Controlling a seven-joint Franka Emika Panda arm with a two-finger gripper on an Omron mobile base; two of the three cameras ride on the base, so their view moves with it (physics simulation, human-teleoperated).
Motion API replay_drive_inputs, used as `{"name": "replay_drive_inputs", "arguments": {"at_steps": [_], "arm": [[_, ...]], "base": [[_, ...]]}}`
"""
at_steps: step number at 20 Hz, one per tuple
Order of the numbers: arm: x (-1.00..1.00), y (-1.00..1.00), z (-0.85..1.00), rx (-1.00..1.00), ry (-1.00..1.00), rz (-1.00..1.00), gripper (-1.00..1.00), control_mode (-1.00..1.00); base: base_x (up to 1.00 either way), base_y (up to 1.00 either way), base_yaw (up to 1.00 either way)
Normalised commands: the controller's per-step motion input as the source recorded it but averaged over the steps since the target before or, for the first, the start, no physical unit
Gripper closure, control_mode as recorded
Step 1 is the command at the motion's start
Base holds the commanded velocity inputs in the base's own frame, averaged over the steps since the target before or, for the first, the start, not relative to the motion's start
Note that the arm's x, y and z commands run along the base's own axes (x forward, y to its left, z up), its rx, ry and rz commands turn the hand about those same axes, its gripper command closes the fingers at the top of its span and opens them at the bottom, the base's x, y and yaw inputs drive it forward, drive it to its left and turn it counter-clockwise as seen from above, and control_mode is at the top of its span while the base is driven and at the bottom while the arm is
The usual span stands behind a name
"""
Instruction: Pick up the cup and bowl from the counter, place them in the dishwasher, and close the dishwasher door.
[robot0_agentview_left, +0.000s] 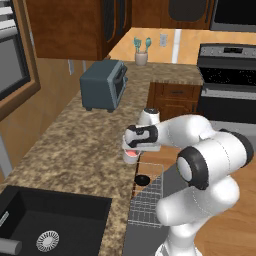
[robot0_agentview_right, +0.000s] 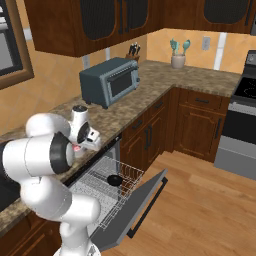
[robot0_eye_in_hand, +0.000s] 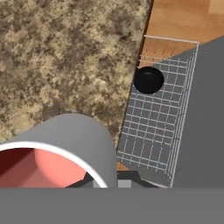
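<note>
One item is stowed: the bowl (robot0_agentview_right: 114, 179) rests in the dishwasher (robot0_agentview_right: 102, 187) rack. The gripper (robot0_agentview_left: 131, 154) grips the cup (robot0_agentview_left: 130, 156) above the counter (robot0_agentview_left: 75, 145) edge (unplaced). The dishwasher door (robot0_agentview_right: 135, 207) remains open.

A: How many dishes do you count?
B: Two: one cup (robot0_agentview_left: 130, 156) and one black bowl (robot0_agentview_left: 142, 179).
A: Appliances?
B: One toaster oven (robot0_agentview_left: 104, 85) on the surface (robot0_agentview_left: 75, 140), one stove (robot0_agentview_left: 227, 75) at the far right, one dishwasher (robot0_agentview_right: 107, 187) with one wire rack (robot0_agentview_right: 122, 172).
A: Anything else?
B: One sink (robot0_agentview_left: 50, 222), one utensil holder (robot0_agentview_left: 141, 58) with two teal utensils (robot0_agentview_left: 142, 44), one knife block (robot0_agentview_right: 133, 51)
</note>
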Motion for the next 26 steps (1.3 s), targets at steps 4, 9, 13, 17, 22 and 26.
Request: {"name": "replay_drive_inputs", "arguments": {"at_steps": [4, 9, 13, 17, 22, 26], "arm": [[-0.21, -0.97, 0.0, 0.01, 0.07, -0.03, 1.0, -1.0], [-0.03, -0.87, -0.1, 0.0, 0.02, 0.0, 1.0, -1.0], [0.01, -0.37, -0.62, 0.11, 0.11, 0.0, 1.0, -1.0], [0.21, -0.24, -0.8, 0.11, 0.18, 0.0, 1.0, -1.0], [0.46, 0.0, -0.69, 0.09, 0.15, 0.04, 1.0, -1.0], [0.51, 0.0, -0.64, 0.04, 0.09, 0.06, 1.0, -1.0]], "base": [[0.0, 0.0, 0.0], [0.0, 0.0, 0.0], [0.0, 0.0, 0.0], [0.0, 0.0, 0.0], [0.0, 0.0, 0.0], [0.0, 0.0, 0.0]]}}
